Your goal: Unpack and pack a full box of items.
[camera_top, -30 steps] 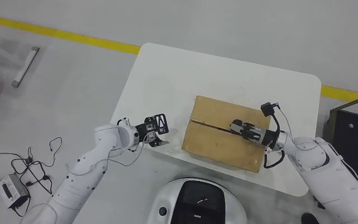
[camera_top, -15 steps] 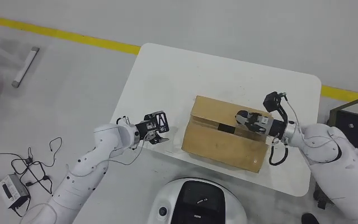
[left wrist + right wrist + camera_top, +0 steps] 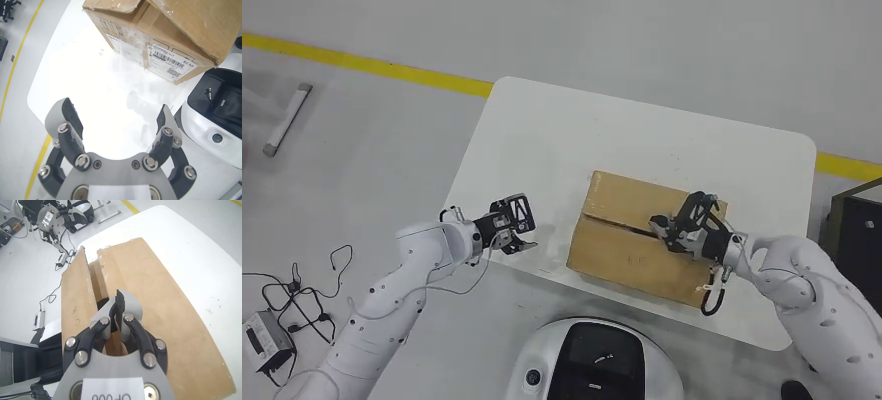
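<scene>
A brown cardboard box point(image 3: 627, 250) lies on the white table point(image 3: 572, 130), right of centre, its two top flaps meeting at a seam. My right gripper point(image 3: 660, 222) sits on that seam, shut on the edge of the far flap point(image 3: 160, 306). One finger dips into the narrow gap between the flaps point(image 3: 95, 285). What is inside the box is hidden. My left gripper point(image 3: 517, 232) hovers open over bare table left of the box, a short way from its labelled side point(image 3: 160, 56), with nothing between its fingers point(image 3: 72, 115).
The box's near side lies close to the table's front edge. Bare table point(image 3: 85, 75) spreads behind and left of the box. On the floor are a yellow line point(image 3: 362, 62), a metal bar point(image 3: 287, 118) and cables point(image 3: 292, 290). A dark cabinet point(image 3: 857, 225) stands at the right.
The right wrist has turned and its gripper has slid along the seam toward the box's middle; the dark opening seen half a second ago has narrowed. The left gripper drew slightly away from the box.
</scene>
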Robot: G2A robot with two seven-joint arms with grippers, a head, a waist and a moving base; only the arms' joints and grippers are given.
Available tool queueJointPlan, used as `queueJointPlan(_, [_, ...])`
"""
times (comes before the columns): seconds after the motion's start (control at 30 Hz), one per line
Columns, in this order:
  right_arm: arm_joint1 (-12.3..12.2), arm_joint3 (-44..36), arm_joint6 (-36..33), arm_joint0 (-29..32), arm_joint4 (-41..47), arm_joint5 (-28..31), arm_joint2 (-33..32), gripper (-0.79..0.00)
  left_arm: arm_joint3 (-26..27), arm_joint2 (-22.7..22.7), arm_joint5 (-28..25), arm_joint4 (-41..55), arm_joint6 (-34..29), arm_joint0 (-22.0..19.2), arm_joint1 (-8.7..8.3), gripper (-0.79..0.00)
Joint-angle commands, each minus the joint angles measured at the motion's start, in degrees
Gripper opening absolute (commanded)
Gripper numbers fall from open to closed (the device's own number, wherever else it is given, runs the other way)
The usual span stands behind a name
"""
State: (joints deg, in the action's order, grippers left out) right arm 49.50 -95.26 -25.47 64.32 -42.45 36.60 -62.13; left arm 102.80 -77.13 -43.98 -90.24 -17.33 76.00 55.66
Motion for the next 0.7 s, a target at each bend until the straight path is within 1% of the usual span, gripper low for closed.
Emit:
queueJointPlan(0.0, [0.2, 0.7, -0.2, -0.4, 0.5, 0.1, 0.5, -0.785, 0.0, 0.0, -0.2, 0.1, 0.0, 0.1, -0.03, 0.0])
queueJointPlan(0.1, [0.5, 1.3, 1.2, -0.8, 2.7, 0.6, 0.3, -0.785, -0.1, 0.1, -0.2, 0.2, 0.1, 0.1, -0.04, 0.0])
queueJointPlan(0.2, [0.5, 1.2, 2.6, -0.9, 6.8, 3.2, -0.7, -0.785, -0.1, 0.4, -0.3, 0.3, 0.0, -0.1, -0.04, 0.0])
queueJointPlan(0.4, [0.4, 1.2, 0.4, -0.9, 9.8, 7.6, -0.9, -0.785, -0.3, 0.7, -0.5, 0.2, 0.2, -0.4, -0.06, 0.0])
queueJointPlan(0.57, [0.7, 1.9, -2.2, -1.2, 6.8, 6.2, 0.4, -0.785, -0.8, 0.7, -0.4, 0.2, 0.5, -0.4, -0.11, 0.0])
queueJointPlan(0.67, [0.9, 2.4, -2.4, -1.5, 4.8, 4.6, 1.1, -0.785, -0.9, 0.8, -0.5, 0.0, 0.5, -0.4, -0.15, 0.0])
